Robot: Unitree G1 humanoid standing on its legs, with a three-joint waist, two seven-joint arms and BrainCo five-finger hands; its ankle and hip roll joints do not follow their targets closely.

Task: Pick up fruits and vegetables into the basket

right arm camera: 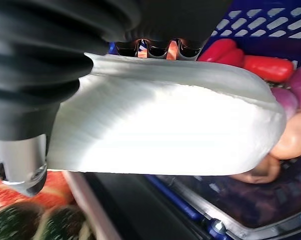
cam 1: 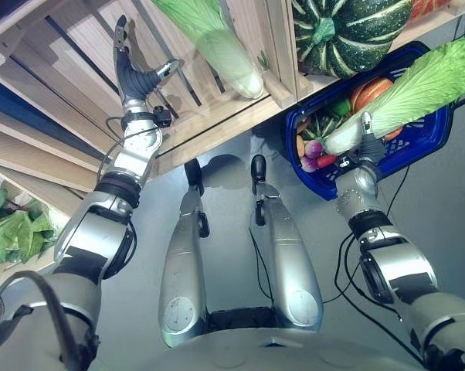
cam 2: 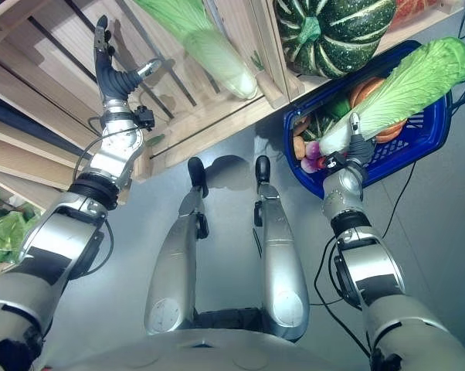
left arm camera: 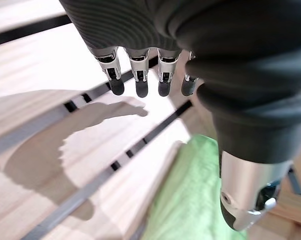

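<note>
My right hand (cam 1: 368, 148) is shut on the white stem end of a napa cabbage (cam 1: 425, 81), thumb and fingers wrapped round it (right arm camera: 165, 130). The cabbage lies tilted across the blue basket (cam 1: 427, 141), its green leaves reaching past the far rim. Inside the basket lie a red pepper (right arm camera: 255, 62), purple onions (cam 1: 313, 149) and an orange squash (cam 1: 369, 91). My left hand (cam 1: 136, 77) is open with straight fingers (left arm camera: 139, 80), raised over the slats of a wooden crate (cam 1: 86, 46). A second napa cabbage (cam 1: 217, 42) lies in that crate, to the right of the left hand.
A dark green striped pumpkin (cam 1: 344, 31) sits in the neighbouring crate above the basket. Leafy greens (cam 1: 12, 232) lie in a lower crate at the far left. The crates' wooden front edge (cam 1: 217, 131) runs between the two hands. Grey floor lies below.
</note>
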